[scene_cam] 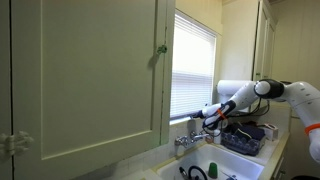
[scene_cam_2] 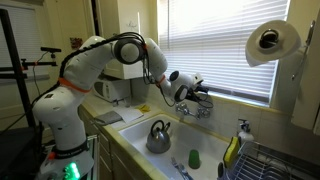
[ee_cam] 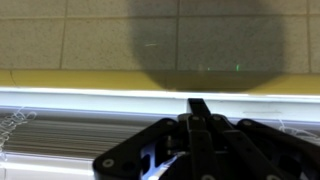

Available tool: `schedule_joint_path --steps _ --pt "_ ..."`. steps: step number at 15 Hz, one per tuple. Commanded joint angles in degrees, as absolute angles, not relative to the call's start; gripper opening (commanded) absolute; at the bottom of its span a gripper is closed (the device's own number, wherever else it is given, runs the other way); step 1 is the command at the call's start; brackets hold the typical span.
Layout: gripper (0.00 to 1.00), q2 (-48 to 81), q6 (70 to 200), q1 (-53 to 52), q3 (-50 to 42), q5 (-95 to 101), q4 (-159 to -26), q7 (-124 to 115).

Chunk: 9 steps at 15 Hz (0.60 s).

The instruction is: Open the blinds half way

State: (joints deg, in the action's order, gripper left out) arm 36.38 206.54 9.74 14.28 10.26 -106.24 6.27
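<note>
"Counting up, what's here?"
"One set of blinds (scene_cam: pixel 195 60), at one o'clock; one gripper (scene_cam: pixel 207 118)."
"Its grip?"
"Fingers shut tight, tips at the bottom rail (ee_cam: pixel 80 100), the blinds' five o'clock."

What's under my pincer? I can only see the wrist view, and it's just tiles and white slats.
Observer: A white sink lies below your pincer, with a metal kettle sitting in it.
Operator: Are those slats pulled up at all?
Observer: No. The blinds are fully lowered, with the bottom edge about level with your pincer.
Operator: What's next to them?
Observer: A big pale-green cabinet door stands right beside the blinds.
</note>
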Motion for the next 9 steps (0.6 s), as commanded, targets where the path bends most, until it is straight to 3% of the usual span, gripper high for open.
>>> schedule_joint_path --steps 1,9 --pt "0.0 40.25 209.98 9.36 13.97 10.83 -102.71 7.23" --pt "0.0 38.99 211.56 9.96 15.3 11.43 -100.81 7.12"
